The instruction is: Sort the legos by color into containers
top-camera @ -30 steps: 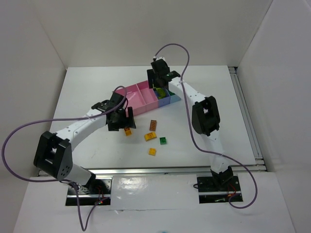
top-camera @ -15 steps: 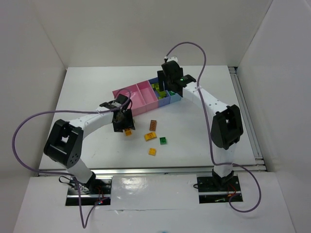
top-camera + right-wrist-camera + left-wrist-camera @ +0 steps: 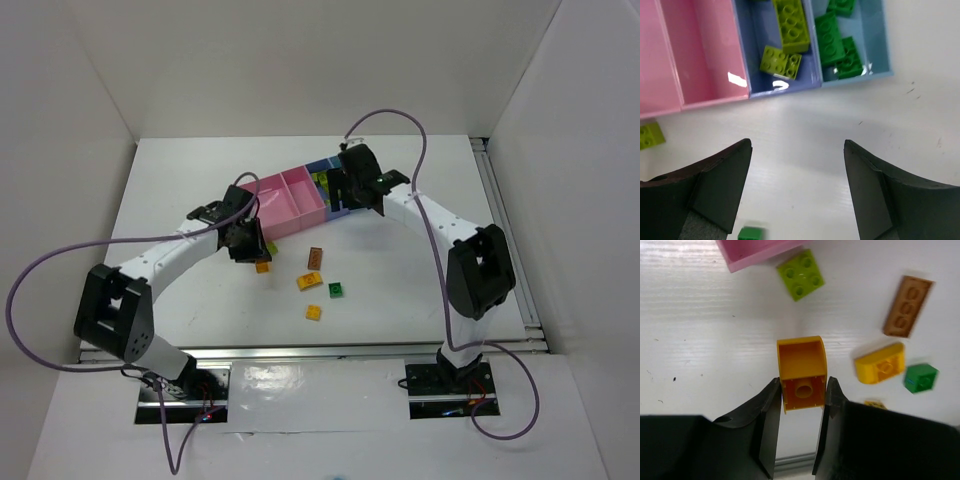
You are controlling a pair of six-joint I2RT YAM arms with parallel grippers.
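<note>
My left gripper (image 3: pixel 802 386) (image 3: pixel 247 244) is shut on an orange-yellow lego (image 3: pixel 801 371) (image 3: pixel 262 266), its hollow underside facing the wrist camera. Loose on the table lie a lime lego (image 3: pixel 800 274) (image 3: pixel 271 246), a brown one (image 3: pixel 908 305) (image 3: pixel 315 257), a yellow one (image 3: pixel 880 363) (image 3: pixel 309 281), a dark green one (image 3: pixel 921 377) (image 3: pixel 336 290) and another yellow one (image 3: pixel 314 312). My right gripper (image 3: pixel 797 165) (image 3: pixel 348 190) hangs open and empty just in front of the containers: pink bins (image 3: pixel 705 50) (image 3: pixel 280 205), a darker blue bin (image 3: pixel 755 45) holding lime legos (image 3: pixel 790 25), and a light blue bin (image 3: pixel 875 45) holding dark green legos (image 3: pixel 832 35).
The bin row lies at an angle across the middle of the white table (image 3: pixel 180 180). White walls (image 3: pixel 300 60) enclose the table on three sides. A metal rail (image 3: pixel 505 230) runs along the right edge, and purple cables (image 3: pixel 60 260) trail from both arms.
The left jaws have closed round the orange-yellow lego. The right gripper has pulled back from above the bins toward the near right, still open.
</note>
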